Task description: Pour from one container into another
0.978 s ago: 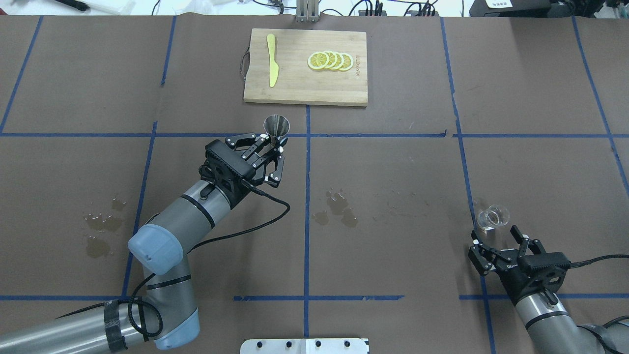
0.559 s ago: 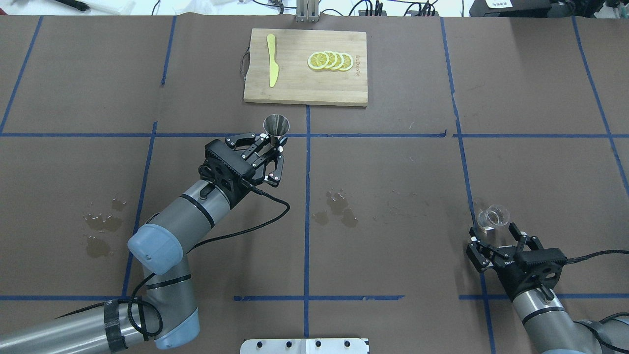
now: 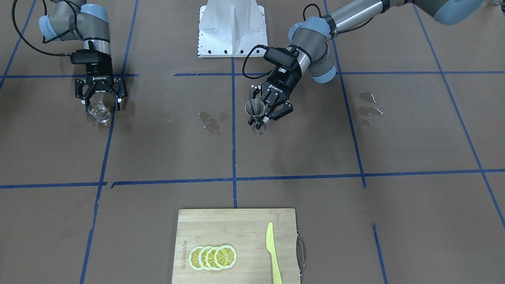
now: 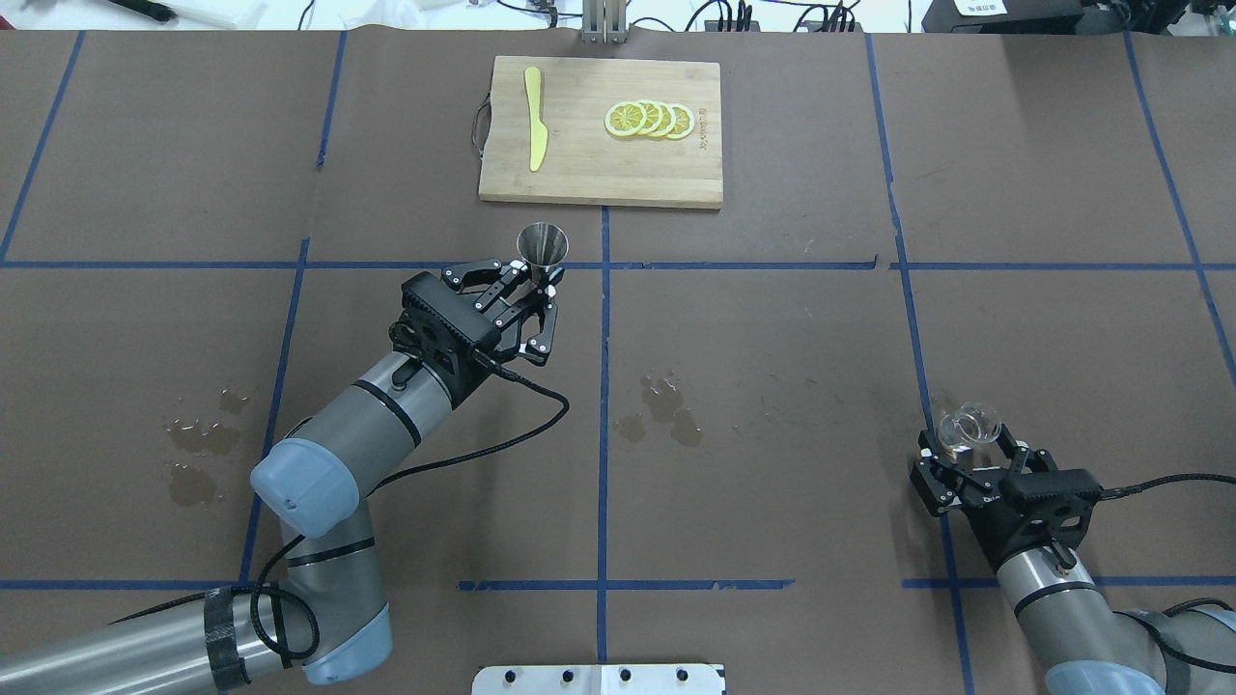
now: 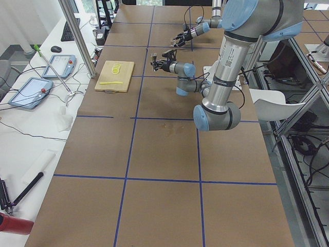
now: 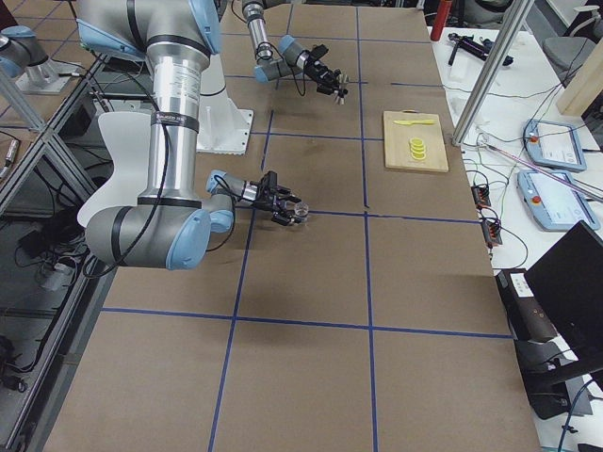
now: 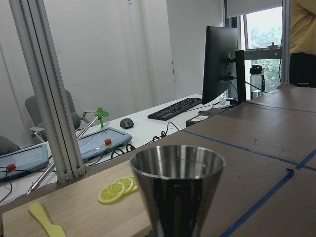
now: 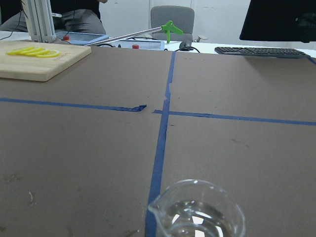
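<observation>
The small clear glass [image 4: 969, 423] stands on the brown table at the near right, with liquid in it [image 8: 197, 213]. My right gripper [image 4: 970, 448] is open, its fingers either side of the glass without touching it [image 3: 99, 112]. The metal jigger [image 4: 543, 245] is upright near the table's middle, just in front of the cutting board. My left gripper [image 4: 541, 283] is shut on the jigger at its narrow waist [image 3: 255, 107]. The left wrist view shows the jigger's upper cone [image 7: 177, 190] close up.
A wooden cutting board [image 4: 599, 174] at the far middle carries lemon slices [image 4: 649, 120] and a yellow knife [image 4: 534, 116]. Wet patches lie mid-table [image 4: 666, 410] and near the left arm [image 4: 198, 449]. The robot's base plate [image 4: 599, 679] is at the near edge.
My right gripper has moved slightly forward, its open fingers flanking the glass. My left gripper's fingers have stayed shut on the jigger's waist. The jigger and the glass have stayed in place.
</observation>
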You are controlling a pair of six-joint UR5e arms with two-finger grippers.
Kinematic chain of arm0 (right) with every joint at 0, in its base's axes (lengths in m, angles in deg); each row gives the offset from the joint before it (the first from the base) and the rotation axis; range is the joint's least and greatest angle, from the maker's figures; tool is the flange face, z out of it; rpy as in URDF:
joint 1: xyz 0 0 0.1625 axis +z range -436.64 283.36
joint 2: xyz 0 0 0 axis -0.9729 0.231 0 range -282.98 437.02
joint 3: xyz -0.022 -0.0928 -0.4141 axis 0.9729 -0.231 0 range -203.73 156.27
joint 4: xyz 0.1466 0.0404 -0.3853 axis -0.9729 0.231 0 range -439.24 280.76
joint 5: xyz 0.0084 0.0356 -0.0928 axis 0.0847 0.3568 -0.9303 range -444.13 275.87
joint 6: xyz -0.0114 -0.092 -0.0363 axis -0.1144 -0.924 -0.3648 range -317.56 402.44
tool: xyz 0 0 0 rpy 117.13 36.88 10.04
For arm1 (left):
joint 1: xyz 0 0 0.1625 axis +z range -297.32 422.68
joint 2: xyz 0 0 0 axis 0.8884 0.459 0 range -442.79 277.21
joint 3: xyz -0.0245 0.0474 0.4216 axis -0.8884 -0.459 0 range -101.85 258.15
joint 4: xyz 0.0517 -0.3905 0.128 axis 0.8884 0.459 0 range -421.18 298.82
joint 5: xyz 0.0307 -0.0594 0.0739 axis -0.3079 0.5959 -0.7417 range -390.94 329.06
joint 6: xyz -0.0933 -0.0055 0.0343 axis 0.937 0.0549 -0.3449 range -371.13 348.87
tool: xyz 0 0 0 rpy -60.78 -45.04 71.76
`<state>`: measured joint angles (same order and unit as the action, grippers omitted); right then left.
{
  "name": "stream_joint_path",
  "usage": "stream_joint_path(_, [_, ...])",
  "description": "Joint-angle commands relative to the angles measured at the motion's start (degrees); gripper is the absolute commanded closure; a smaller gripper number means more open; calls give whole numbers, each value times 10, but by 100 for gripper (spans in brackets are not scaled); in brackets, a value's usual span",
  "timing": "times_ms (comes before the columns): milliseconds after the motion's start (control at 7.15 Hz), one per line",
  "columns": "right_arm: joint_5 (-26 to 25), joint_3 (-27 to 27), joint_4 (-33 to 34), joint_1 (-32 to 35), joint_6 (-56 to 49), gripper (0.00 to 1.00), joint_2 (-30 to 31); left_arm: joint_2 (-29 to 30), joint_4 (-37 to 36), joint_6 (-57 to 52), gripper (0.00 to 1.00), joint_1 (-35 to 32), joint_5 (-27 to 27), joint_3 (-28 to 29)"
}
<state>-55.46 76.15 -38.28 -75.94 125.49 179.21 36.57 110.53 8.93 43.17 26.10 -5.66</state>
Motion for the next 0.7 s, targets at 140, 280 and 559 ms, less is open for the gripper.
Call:
stream_joint_path(140, [13, 0, 0, 11, -2, 8, -1, -1, -1, 0, 100, 0, 0, 1])
stream_joint_path(280, [13, 0, 0, 11, -2, 8, -1, -1, 0, 0, 100, 0, 0, 0])
stream_joint_path(559, [21, 0, 0, 15, -2, 9, -1, -1, 0, 0, 100, -1, 0, 0])
